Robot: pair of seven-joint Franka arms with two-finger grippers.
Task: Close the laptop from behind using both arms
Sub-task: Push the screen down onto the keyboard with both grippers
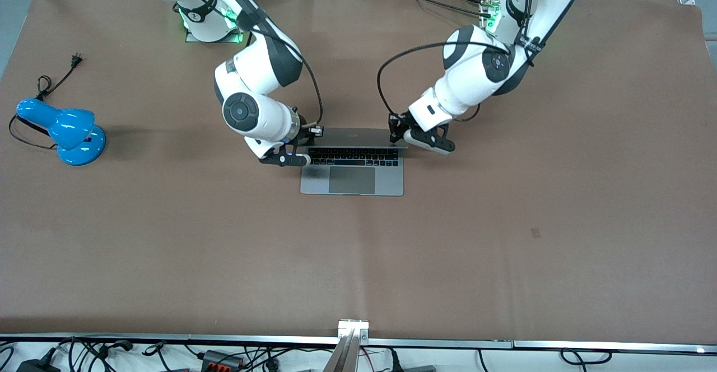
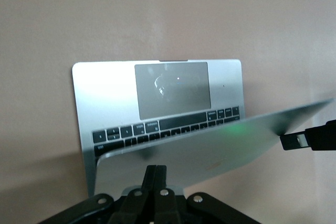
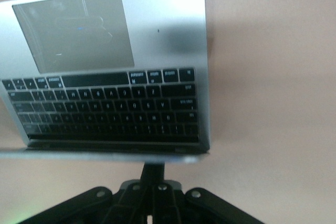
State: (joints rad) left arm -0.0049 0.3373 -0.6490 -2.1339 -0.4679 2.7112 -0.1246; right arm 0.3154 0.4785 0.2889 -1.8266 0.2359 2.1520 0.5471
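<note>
The silver-grey laptop (image 1: 352, 180) sits mid-table, its base flat. Its lid (image 1: 350, 136) leans forward, partly lowered over the black keyboard. My left gripper (image 1: 396, 132) is shut and empty, its tips against the back of the lid at the corner toward the left arm's end. In the left wrist view the shut fingers (image 2: 156, 174) meet the lid's back (image 2: 210, 150). My right gripper (image 1: 311, 131) is shut and empty at the lid's corner toward the right arm's end. In the right wrist view its tips (image 3: 153, 170) touch the lid's edge (image 3: 105, 156) above the keyboard (image 3: 105, 108).
A blue desk lamp (image 1: 61, 131) with a black cord lies toward the right arm's end of the brown table. A metal bracket (image 1: 353, 327) sits at the table edge nearest the front camera.
</note>
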